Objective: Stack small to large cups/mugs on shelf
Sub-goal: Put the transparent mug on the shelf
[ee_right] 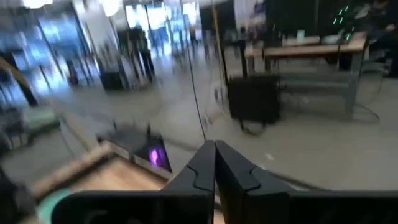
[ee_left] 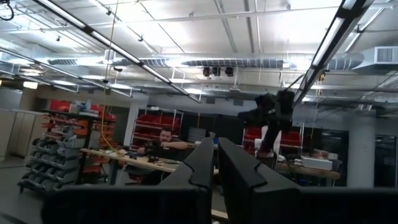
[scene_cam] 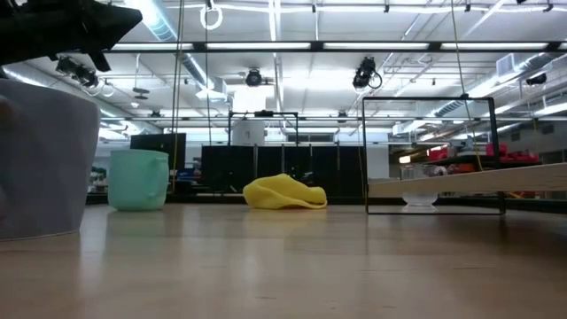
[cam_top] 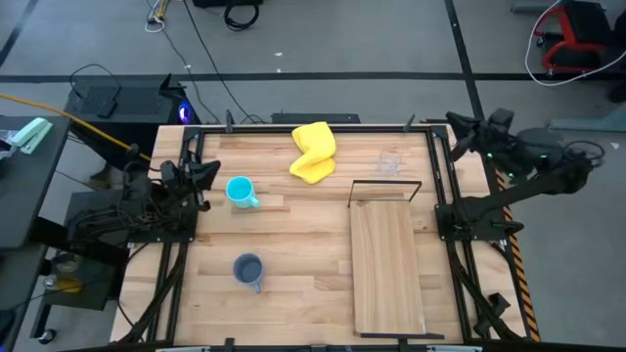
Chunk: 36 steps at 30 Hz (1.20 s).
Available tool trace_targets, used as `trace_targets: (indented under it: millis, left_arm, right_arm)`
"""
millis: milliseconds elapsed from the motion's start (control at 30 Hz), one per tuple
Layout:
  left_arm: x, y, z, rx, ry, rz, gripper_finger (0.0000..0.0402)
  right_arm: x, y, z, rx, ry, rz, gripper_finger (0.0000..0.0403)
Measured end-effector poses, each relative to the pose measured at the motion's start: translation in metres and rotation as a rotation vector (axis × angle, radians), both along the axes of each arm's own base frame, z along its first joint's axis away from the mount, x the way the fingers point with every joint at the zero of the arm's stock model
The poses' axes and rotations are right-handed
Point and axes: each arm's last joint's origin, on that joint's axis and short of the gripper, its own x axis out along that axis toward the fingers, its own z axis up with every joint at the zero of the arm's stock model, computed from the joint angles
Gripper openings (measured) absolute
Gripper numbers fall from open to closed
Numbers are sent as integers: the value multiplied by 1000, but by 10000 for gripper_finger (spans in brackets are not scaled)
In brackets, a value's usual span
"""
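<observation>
A bright cyan mug (cam_top: 240,191) (scene_cam: 139,180) stands upright on the table's left half. A grey-blue mug (cam_top: 248,269) (scene_cam: 44,168) stands nearer the front edge. A small clear glass (cam_top: 390,161) (scene_cam: 419,197) stands at the far right, beyond the shelf (cam_top: 386,264) (scene_cam: 469,183). The shelf is a long light-wood board with a black wire frame (cam_top: 386,191) at its far end. My left gripper (cam_top: 207,174) (ee_left: 216,163) is shut and empty at the table's left edge, tipped up toward the ceiling. My right gripper (cam_top: 455,125) (ee_right: 215,155) is shut and empty, raised at the far right corner.
A crumpled yellow cloth (cam_top: 313,152) (scene_cam: 283,192) lies at the far middle of the table. Black frame rails (cam_top: 438,176) run along the table's left and right sides. Bare wood lies between the mugs and the shelf.
</observation>
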Motion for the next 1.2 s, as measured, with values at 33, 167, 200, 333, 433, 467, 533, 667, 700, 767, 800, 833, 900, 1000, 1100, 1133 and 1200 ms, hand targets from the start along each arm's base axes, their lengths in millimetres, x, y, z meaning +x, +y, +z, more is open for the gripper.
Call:
trace_targets:
  millis: [33,167,200,333,433,467,533,667,700,767,800,833,900,1000,1100,1133,1200]
  left_arm:
    - [0,0,-1,-7,6,-4,25]
    - [3,1,-6,-32,55,-11,24]
    - [3,1,-7,-39,65,-13,25]
    - [4,1,-9,-64,84,-23,31]
    - [5,1,-11,-82,103,-29,34]
    - [6,1,-12,-89,112,-31,34]
    - [6,1,-13,-92,120,-30,33]
    - [6,1,-13,-92,123,-30,26]
    - [6,1,-13,-92,123,-30,25]
    - [6,1,-13,-92,123,-30,22]
    - [6,1,-14,-92,124,-31,21]
    - [6,1,-14,-92,124,-30,21]
    - [6,1,-14,-93,127,-31,21]
    - [6,1,-14,-94,132,-30,25]
    - [6,1,-14,-95,132,-30,29]
    - [6,1,-14,-95,133,-30,30]
    - [7,1,-15,-96,137,-30,30]
  right_arm:
    - [5,1,2,9,45,-11,16]
    - [21,-3,4,110,176,-94,16]
    - [24,-6,2,157,195,-119,16]
    - [36,-18,-15,378,263,-176,16]
    - [46,-24,-24,454,359,-154,16]
    - [49,-25,-25,463,366,-156,16]
    - [55,-27,-27,475,373,-169,16]
    - [64,-29,-30,483,403,-182,16]
    - [67,-30,-32,494,398,-192,16]
    - [71,-32,-33,520,369,-226,16]
    - [74,-34,-34,524,359,-250,16]
    - [77,-38,-36,528,362,-276,16]
    - [82,-48,-41,553,392,-328,16]
    - [92,-69,-52,640,468,-357,17]
    - [104,-94,-68,739,592,-337,22]
    - [107,-102,-74,776,628,-324,25]
    - [113,-115,-86,865,672,-299,32]
